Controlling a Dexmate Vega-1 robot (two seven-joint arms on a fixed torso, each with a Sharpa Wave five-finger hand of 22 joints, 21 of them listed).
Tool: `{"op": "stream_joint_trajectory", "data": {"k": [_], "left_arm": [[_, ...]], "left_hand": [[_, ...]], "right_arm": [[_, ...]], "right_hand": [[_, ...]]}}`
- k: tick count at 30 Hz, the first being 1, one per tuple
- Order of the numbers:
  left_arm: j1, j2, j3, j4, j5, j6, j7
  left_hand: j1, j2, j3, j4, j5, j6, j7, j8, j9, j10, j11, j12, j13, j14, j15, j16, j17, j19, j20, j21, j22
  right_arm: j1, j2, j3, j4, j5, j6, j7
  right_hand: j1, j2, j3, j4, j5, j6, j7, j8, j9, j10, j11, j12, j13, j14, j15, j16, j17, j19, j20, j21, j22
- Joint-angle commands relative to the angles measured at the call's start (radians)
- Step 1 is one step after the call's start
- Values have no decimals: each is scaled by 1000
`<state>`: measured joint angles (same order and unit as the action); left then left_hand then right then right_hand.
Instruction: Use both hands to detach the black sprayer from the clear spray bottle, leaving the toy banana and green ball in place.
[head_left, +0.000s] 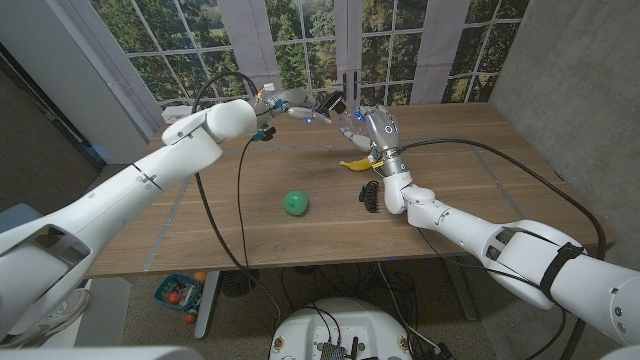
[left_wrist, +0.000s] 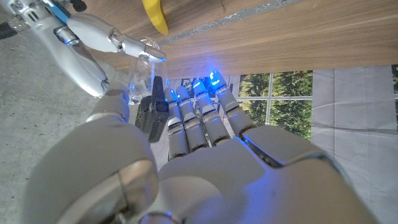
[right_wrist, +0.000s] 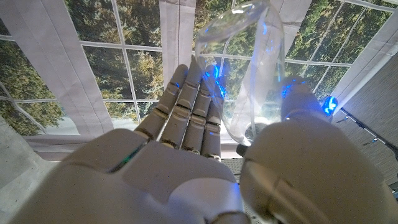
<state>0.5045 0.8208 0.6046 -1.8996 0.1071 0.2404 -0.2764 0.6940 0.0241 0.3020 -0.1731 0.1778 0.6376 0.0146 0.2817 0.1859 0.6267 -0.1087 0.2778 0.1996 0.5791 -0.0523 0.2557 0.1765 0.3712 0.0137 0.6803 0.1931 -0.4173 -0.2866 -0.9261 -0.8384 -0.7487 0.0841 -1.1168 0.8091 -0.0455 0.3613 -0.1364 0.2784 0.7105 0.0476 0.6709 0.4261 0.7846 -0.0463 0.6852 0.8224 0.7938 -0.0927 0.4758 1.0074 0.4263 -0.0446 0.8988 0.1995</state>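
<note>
Both hands are raised above the far middle of the table (head_left: 470, 170). My left hand (head_left: 285, 101) is closing on the black sprayer (head_left: 331, 102); in the left wrist view its fingers (left_wrist: 199, 121) curl beside the sprayer (left_wrist: 155, 111). My right hand (head_left: 381, 130) holds the clear spray bottle (head_left: 356, 120), and in the right wrist view the bottle (right_wrist: 249, 68) sits between fingers (right_wrist: 186, 106) and thumb. I cannot tell whether the sprayer is still joined to the bottle (left_wrist: 142, 68). The toy banana (head_left: 355, 164) lies below the hands. The green ball (head_left: 294, 203) rests mid-table.
Tall windows stand just behind the table's far edge. A black cable from the left arm hangs over the table left of the ball. A small bin (head_left: 180, 291) with toys sits on the floor under the left front corner.
</note>
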Motion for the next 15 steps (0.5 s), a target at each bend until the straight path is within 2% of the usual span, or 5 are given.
{"op": "stream_joint_trajectory", "data": {"k": [1,5,10,14,15], "left_arm": [[-16,20,4,-19,-53,-75,-72],[-6,23,-6,-27,-63,-95,-69],[9,20,-17,-31,-53,-120,-34],[30,17,-27,-42,-15,-132,24],[32,17,-28,-49,0,-119,35]], "left_hand": [[41,2,24,-8,4,28,-6,7,2,39,-8,6,0,43,-101,10,-1,42,-15,19,4],[97,0,51,-16,3,-2,-29,-16,3,2,-25,-22,0,21,-115,-17,-3,51,-32,26,7],[155,7,72,-13,6,-65,-69,-53,3,-77,-56,-66,-3,15,-138,-28,4,59,-43,37,11],[181,-1,65,-4,6,-131,-102,-84,3,-177,-66,-102,-6,-53,-143,-51,13,61,-62,53,19],[191,-4,60,-3,6,-164,-109,-94,3,-222,-63,-109,-6,-107,-145,-67,15,54,-69,58,23]], "right_arm": [[34,17,-39,63,17,-31,0],[43,18,-63,76,30,-35,0],[44,-4,-104,43,45,-58,14],[33,-32,-119,-9,56,-73,34],[23,-47,-120,-41,56,-77,43]], "right_hand": [[182,192,25,25,4,186,-176,6,2,169,-155,0,5,13,-134,-7,5,1,-155,8,3],[183,192,25,24,4,185,-177,7,3,170,-155,-1,5,14,-135,-9,7,-1,-155,10,2],[182,192,25,23,4,186,-177,6,2,171,-156,-2,7,15,-134,-13,10,-2,-156,14,1],[182,192,25,24,5,185,-176,6,3,170,-156,-1,10,16,-134,-15,12,-3,-156,16,1],[182,192,25,24,5,185,-176,6,2,170,-156,-2,10,16,-134,-15,12,-3,-156,17,1]]}}
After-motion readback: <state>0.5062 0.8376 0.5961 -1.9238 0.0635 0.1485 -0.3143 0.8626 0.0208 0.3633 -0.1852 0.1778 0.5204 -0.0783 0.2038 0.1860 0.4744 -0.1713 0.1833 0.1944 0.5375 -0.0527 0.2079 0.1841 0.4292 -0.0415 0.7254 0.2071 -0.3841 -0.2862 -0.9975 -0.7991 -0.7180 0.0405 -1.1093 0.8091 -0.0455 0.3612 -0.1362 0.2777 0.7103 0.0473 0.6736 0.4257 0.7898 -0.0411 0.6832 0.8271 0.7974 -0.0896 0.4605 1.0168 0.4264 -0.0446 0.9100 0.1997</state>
